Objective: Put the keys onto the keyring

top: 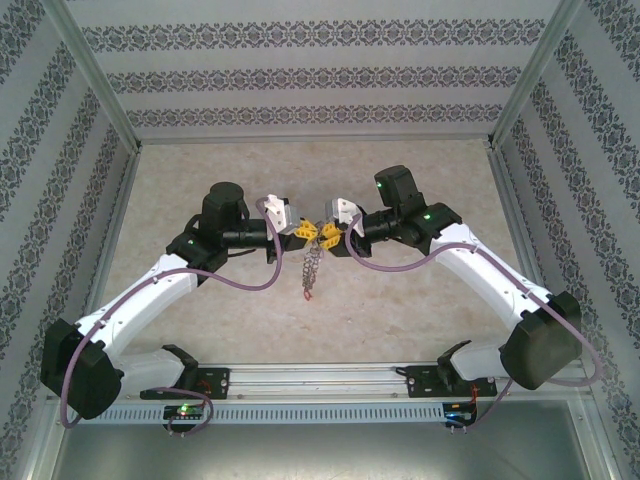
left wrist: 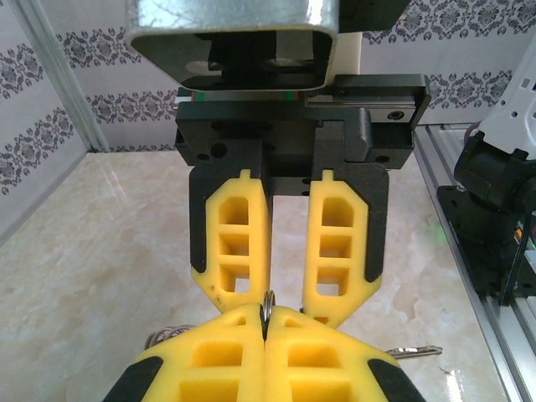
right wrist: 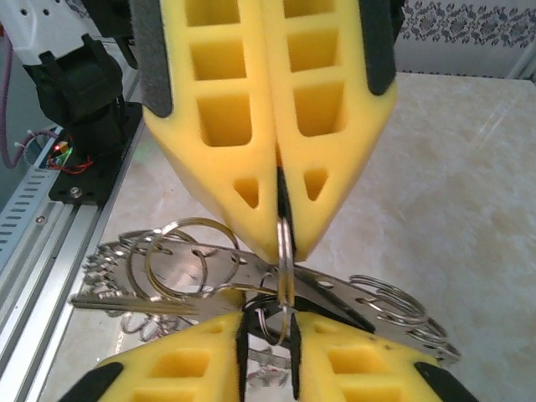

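Two tips at one keyring (right wrist: 286,272).
Left gripper (right wrist: 280,234) pinches it tight; right gripper (right wrist: 268,327), facing it, is a little open.

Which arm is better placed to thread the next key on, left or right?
Right, probably. The left gripper is shut on the ring, holding it edge-on as the anchor. The right gripper stands open around that ring, free to feed on a key from the bunch below.

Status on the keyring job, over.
Left end effector shut on keyring. Right end effector slightly open around it. Keys dangle below. No obstruction seen.
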Controlling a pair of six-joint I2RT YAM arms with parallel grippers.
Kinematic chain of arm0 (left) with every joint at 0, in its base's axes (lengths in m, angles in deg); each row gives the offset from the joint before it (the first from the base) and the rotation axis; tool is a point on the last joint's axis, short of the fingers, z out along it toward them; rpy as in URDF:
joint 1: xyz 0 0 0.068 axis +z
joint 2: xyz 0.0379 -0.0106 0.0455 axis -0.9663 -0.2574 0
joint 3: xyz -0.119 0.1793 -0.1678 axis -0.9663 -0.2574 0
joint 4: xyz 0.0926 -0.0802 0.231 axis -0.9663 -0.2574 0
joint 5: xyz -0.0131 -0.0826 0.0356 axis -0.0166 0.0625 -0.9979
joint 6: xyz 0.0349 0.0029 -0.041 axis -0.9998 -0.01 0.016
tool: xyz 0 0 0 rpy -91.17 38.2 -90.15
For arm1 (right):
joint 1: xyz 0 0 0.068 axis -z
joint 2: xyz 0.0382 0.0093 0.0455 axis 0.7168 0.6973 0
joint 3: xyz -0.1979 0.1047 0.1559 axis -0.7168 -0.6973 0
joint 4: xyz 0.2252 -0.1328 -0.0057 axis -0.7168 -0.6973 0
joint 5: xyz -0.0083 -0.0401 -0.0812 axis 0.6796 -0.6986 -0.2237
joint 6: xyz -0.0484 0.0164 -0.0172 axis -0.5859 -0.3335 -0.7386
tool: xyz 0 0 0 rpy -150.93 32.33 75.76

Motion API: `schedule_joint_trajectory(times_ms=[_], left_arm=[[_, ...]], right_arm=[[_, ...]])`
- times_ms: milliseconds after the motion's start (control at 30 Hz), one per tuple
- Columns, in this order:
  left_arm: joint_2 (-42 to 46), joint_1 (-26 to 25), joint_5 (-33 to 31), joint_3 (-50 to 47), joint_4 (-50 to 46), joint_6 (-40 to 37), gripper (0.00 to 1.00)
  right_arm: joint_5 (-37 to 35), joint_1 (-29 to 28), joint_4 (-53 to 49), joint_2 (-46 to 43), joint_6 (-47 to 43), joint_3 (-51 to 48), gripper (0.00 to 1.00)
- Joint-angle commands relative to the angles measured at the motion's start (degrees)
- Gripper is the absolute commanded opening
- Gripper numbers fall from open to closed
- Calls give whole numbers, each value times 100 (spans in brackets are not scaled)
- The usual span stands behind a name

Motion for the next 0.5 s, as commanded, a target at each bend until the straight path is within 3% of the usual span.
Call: schedule_joint_trajectory(times_ms=[0,367,467], left_arm=[[92,34,186,-40,468,95,0],[81,33,291,-81,483,97,0],[83,34,282,-98,519,122,0]], right_arm=[[344,38,163,-174,59,-80,23],[310,48,372,-226,138,-91,22],[386,38,345,-172,120,-47,14]])
